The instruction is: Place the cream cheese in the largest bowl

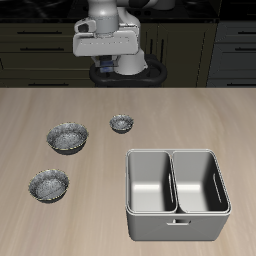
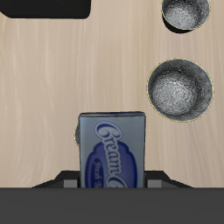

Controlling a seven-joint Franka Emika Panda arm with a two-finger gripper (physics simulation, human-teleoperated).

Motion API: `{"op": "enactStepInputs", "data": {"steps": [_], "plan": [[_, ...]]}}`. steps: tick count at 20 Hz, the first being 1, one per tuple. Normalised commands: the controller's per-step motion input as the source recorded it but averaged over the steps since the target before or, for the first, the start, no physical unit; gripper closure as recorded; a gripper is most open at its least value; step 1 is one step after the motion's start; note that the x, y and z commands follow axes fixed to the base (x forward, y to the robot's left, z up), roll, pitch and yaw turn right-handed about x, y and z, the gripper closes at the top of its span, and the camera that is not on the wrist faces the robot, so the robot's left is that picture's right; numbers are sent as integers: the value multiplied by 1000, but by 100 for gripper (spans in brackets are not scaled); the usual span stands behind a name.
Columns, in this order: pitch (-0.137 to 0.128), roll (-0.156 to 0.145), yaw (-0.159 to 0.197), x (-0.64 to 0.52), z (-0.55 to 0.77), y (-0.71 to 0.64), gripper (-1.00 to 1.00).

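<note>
Grips the cream cheese [image 2: 112, 149] in the clenched tool [image 1: 106, 69], high over the back of the counter [image 1: 200, 115] and touching nothing below. Looks like a small, flat, stiff carton: probably light, unlikely to sag, and with smooth printed faces that may slide under a weak pinch. Best taken across the narrow sides, near the middle of its length, as appears to be the case here, though the wrist view hides the contact points themselves. Calls for no great care over breakage, only a low release so the box lands flat and does not bounce off a rim. Needs a choice between two near-equal speckled bowls: judges the largest bowl [image 1: 68, 137] to be the one farther back, with its close rival [image 1: 49, 184] nearer the front edge. Should also avoid the clearly smaller bowl [image 1: 122, 123], which sits nearest the tool's path. Finds a grey two-compartment caddy [image 1: 178, 225] near the front, well apart from the bowls and not in the way.
</note>
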Motion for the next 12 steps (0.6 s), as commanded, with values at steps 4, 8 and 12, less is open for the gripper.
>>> {"op": "enactStepInputs", "data": {"steps": [4, 8, 12], "plan": [[18, -11, 0, 95, 27, -477, 100], [6, 44, 23, 100, 59, -218, 100], [-3, 18, -7, 167, 178, -450, 100]]}}
